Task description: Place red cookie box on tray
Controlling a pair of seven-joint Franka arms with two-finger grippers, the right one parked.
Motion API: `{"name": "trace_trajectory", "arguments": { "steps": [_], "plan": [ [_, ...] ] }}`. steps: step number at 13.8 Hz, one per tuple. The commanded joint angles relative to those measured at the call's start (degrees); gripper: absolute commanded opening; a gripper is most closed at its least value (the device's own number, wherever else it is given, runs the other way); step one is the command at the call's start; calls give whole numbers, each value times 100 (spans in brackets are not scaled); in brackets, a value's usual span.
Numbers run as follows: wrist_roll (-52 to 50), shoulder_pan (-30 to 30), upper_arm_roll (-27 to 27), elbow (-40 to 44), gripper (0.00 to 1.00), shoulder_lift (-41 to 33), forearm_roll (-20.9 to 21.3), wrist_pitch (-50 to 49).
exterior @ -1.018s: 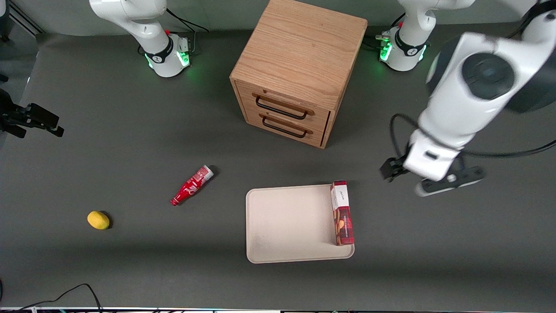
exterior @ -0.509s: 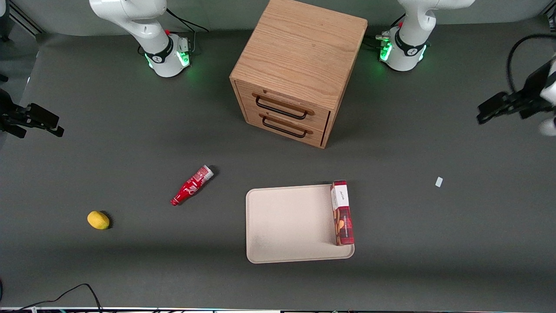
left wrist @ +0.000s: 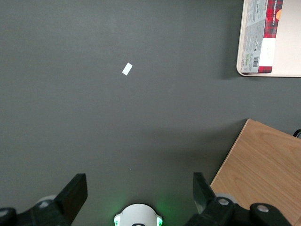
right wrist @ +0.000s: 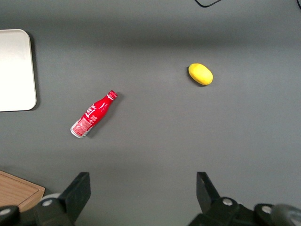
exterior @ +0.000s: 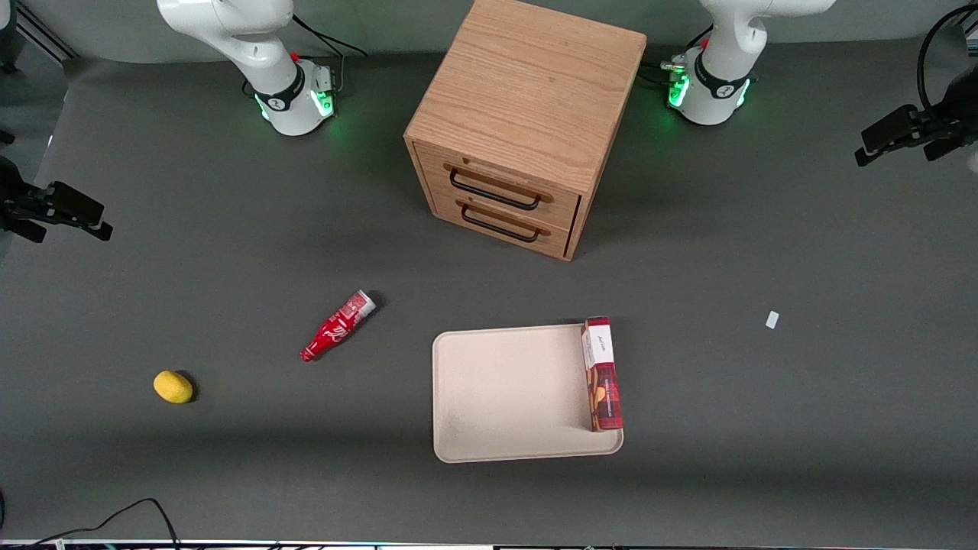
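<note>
Lying on tray (exterior: 504,397), red cookie box (exterior: 601,374); tool (left wrist: 136,195) gapes, empty.

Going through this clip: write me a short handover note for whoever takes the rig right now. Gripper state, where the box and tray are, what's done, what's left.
Gripper: open and holding nothing, raised over bare table at the working arm's end, well away from the tray.
Red cookie box: lies flat along the tray's edge nearest the working arm, its white end panel pointing toward the wooden drawer cabinet. Part of it seems to sit on or over the rim.
Done: box is released on the tray.
Left: only check that the box sits stable; otherwise nothing.
Untouched: red soda bottle and lemon, toward the parked arm's end.
</note>
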Motion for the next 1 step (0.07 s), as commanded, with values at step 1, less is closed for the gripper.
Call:
{"name": "trace_trajectory", "arguments": {
  "steps": [1],
  "plan": [
    [333,-77,37,373,100,194,125,-266]
  ]
}}
